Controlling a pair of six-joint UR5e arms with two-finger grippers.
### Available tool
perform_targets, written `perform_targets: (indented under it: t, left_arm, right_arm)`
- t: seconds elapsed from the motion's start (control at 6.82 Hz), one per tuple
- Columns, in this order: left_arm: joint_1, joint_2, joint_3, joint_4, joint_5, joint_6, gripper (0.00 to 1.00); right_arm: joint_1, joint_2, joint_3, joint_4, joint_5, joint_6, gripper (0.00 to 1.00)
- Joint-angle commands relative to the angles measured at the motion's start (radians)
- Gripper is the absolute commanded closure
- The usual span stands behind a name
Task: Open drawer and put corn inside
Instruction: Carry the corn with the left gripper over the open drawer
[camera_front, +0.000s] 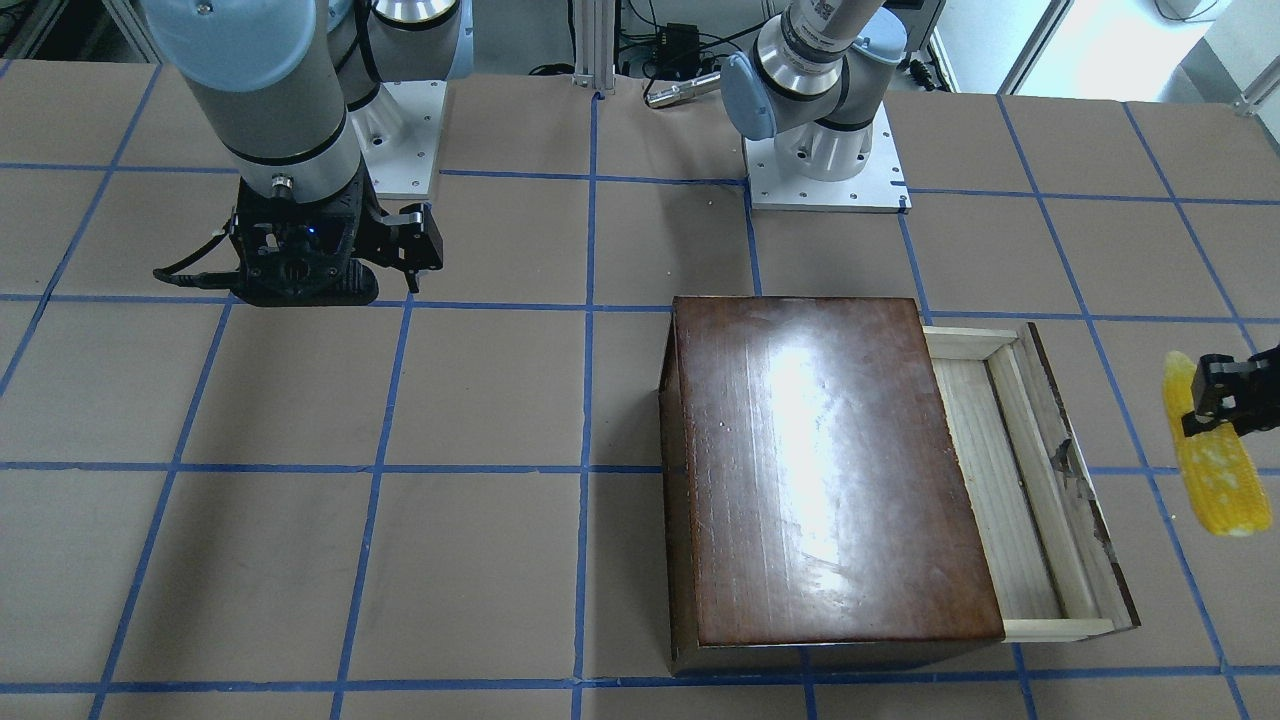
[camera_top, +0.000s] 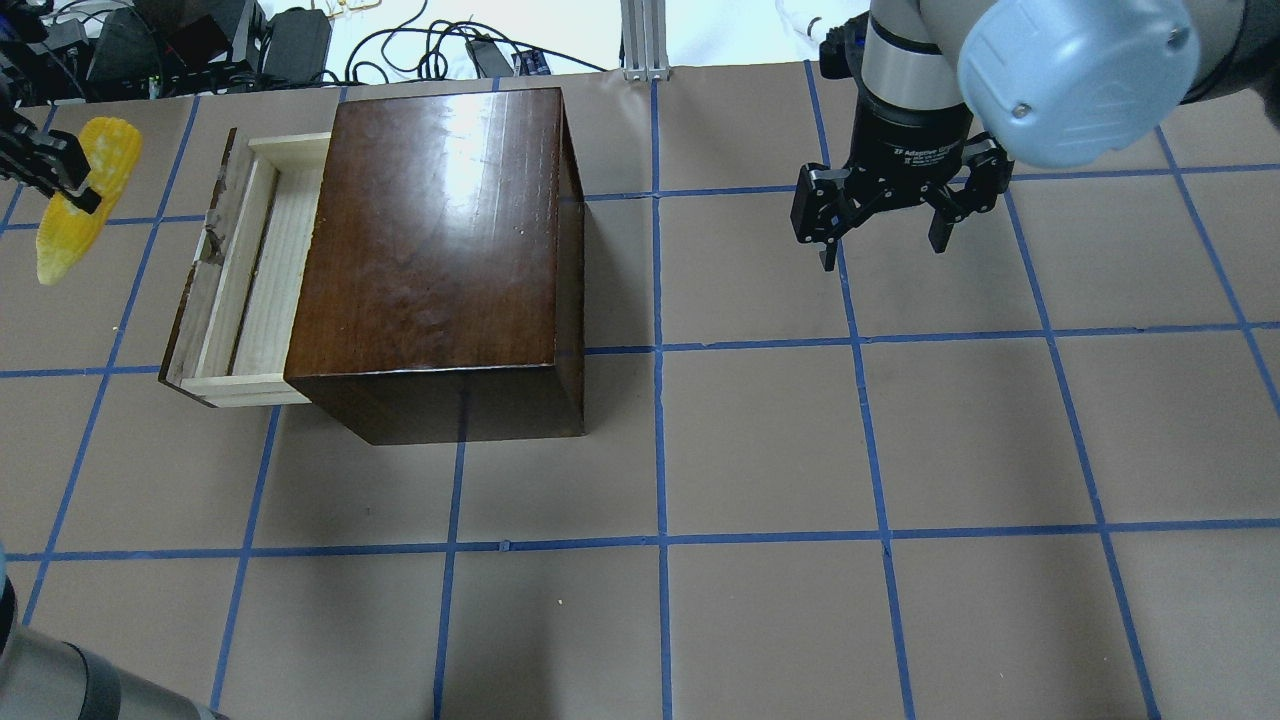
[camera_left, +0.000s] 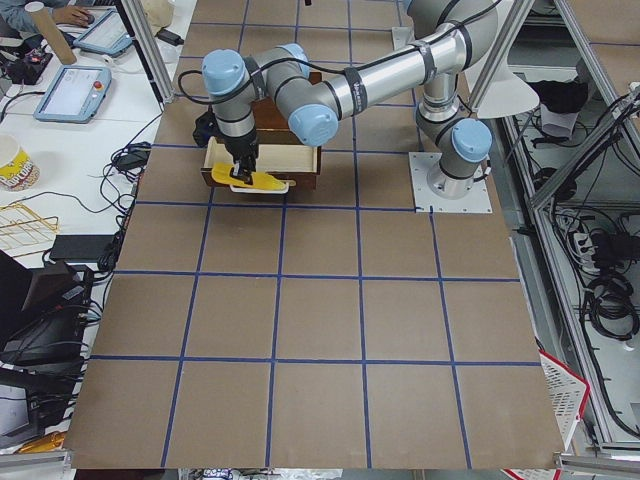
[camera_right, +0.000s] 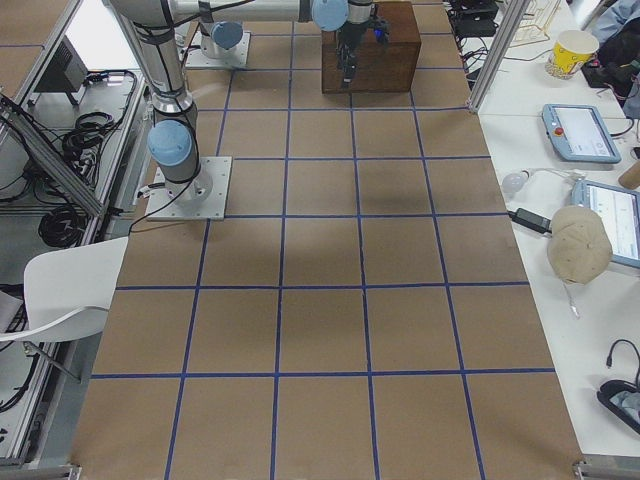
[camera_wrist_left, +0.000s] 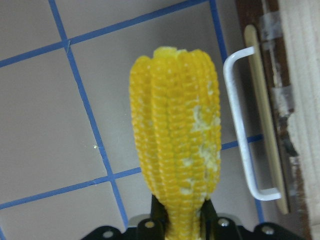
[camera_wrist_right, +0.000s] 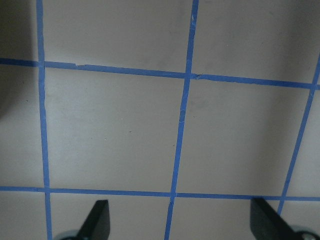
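left gripper pinches the corn above the table, left of the pulled-out drawer; right gripper spread wide, empty.

Robotics lab, grid-taped table (cables, teach pendants)

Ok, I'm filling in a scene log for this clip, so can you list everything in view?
table: 1, brown with a blue tape grid, under everything.
box: 1, glossy dark brown, on the table toward the robot's left.
drawer: 1, pale wood with a worn dark front, pulled partly out of the box.
handle: 1, white, on the drawer's front.
corn: 1, yellow, held in the air beyond the drawer's front, not inside it.
left claw: 1, black, shut on the corn.
right claw: 1, black, open, over the table, apart from the box.
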Motion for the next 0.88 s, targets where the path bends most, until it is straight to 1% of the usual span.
perform_targets:
  t: [0.0, 0.15, 0.44, 0.73]
  left_arm:
    - [-0.102, 0.008, -0.010, -0.005, -0.041, -0.185, 1.00]
    - [-0.126, -0.004, -0.011, -0.005, -0.067, -0.248, 1.00]
    - [-0.136, -0.033, -0.025, -0.004, -0.077, -0.256, 1.00]
    - [-0.134, -0.041, -0.071, 0.004, -0.141, -0.247, 1.00]
  right_arm:
    - [0.000, 0.000, 0.000, 0.000, 0.001, 0.000, 0.00]
    - [0.000, 0.000, 0.000, 0.000, 0.001, 0.000, 0.00]
    - [0.000, 0.000, 0.000, 0.000, 0.001, 0.000, 0.00]
    - [0.000, 0.000, 0.000, 0.000, -0.001, 0.000, 0.00]
